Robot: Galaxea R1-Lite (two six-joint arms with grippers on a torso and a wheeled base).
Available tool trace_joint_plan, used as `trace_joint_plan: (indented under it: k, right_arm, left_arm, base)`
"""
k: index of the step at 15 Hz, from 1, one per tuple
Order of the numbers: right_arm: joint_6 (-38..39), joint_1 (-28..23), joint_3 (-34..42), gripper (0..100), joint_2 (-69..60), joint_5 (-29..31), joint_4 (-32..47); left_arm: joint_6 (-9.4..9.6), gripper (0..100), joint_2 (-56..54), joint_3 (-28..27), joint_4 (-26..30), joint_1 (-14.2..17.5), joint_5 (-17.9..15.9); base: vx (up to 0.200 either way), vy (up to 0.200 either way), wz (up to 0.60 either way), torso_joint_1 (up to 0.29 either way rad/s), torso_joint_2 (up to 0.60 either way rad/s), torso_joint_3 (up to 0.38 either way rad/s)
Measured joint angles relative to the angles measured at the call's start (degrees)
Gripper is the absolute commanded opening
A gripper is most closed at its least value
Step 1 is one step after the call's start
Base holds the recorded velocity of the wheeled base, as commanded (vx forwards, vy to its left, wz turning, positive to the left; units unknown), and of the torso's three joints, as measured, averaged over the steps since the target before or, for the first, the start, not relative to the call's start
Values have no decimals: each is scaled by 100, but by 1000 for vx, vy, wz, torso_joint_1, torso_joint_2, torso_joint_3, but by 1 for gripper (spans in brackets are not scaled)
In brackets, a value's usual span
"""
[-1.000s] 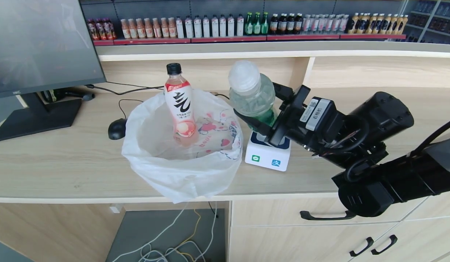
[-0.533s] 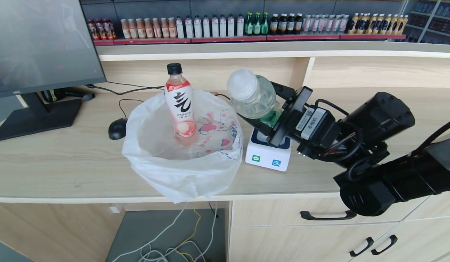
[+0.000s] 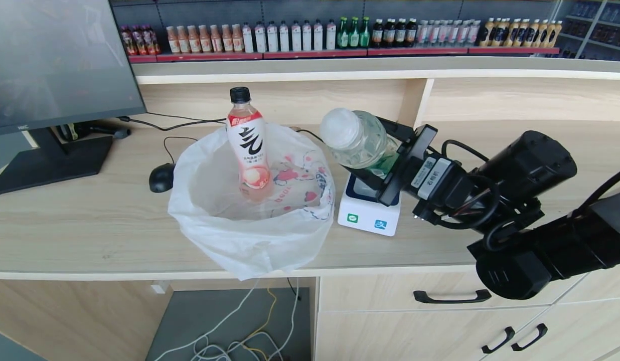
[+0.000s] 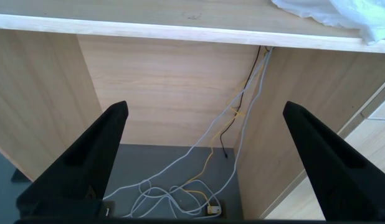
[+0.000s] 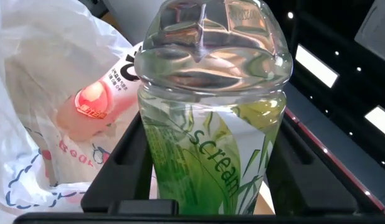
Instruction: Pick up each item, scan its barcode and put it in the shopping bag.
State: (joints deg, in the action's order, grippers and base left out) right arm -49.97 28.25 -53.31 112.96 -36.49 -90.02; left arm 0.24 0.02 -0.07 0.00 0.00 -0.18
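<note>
Head view: see right gripper (image 3: 375,153) right of centre, clenched on green-labelled bottle (image 3: 357,140), cap tilted toward frame left, above white scanner (image 3: 367,218). Note bag (image 3: 250,240) at centre, just beside scanner, with pink bottle (image 3: 247,140) upright inside. Left wrist view: note left gripper (image 4: 205,109) released, fingers wide apart, below counter (image 4: 180,25).

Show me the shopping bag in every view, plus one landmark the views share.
Head view: shopping bag stands open on the counter, left of the white scanner.
Left wrist view: shopping bag plastic overhangs the counter edge, above the cables.
Right wrist view: shopping bag behind the held green-labelled bottle.
Shared landmark: pink bottle inside the bag, in head and right wrist views.
</note>
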Motion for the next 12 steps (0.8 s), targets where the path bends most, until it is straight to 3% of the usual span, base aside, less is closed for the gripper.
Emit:
trace_joint_plan:
  k: [12]
  right_arm:
    - [27,-13,30,0,24,-35,0]
  left_arm:
    - [0,100,0,0,0,0,0]
  base:
    - [0,0,0,0,0,0]
